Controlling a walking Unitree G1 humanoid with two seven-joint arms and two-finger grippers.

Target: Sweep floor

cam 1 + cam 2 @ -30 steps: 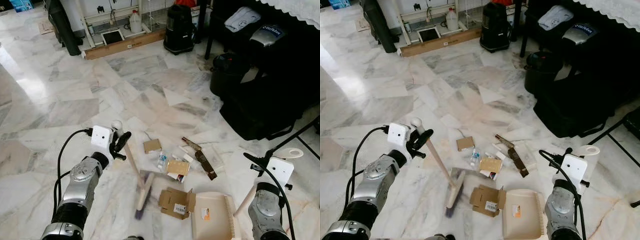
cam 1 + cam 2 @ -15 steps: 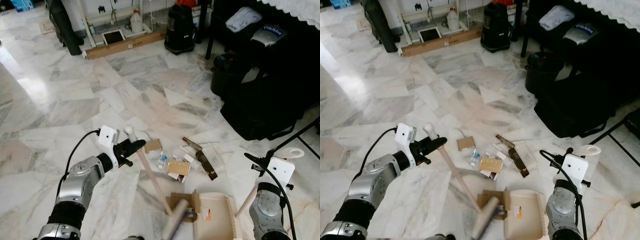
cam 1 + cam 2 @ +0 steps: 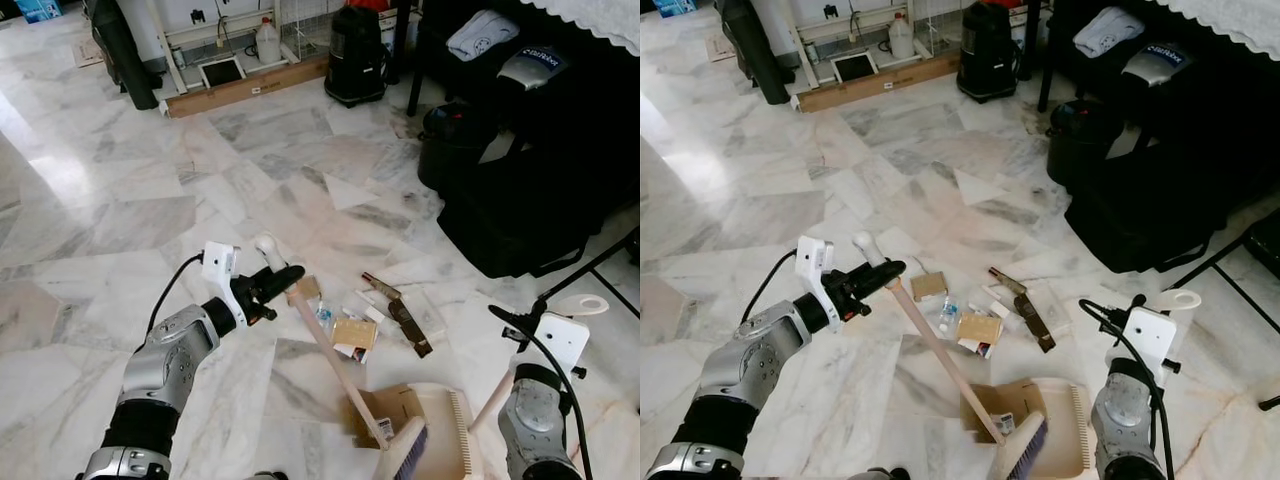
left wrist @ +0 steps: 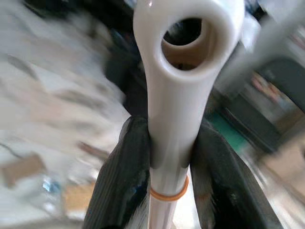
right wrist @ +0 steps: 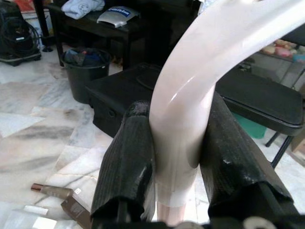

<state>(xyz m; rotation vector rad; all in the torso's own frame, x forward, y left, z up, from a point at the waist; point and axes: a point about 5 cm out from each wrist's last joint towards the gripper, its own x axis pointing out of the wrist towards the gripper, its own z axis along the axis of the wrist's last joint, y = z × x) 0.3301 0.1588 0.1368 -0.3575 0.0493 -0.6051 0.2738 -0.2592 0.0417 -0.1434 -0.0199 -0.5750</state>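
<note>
Left gripper (image 4: 171, 157) clamping broom (image 3: 335, 362) handle top, brush head sitting at dustpan (image 3: 447, 430) mouth, cardboard (image 3: 385, 405) just beside. Right gripper (image 5: 178, 157) clamping dustpan handle. Mid-sweep. Next likely: pulling remaining litter (image 3: 352, 332), lying beyond dustpan, inward.

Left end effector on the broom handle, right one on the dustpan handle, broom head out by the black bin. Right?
Not quite. The broom head is at the dustpan, pushing the cardboard in, far from the black bin; the right eye view shows it. Left end effector and right end effector grips are as stated.
</note>
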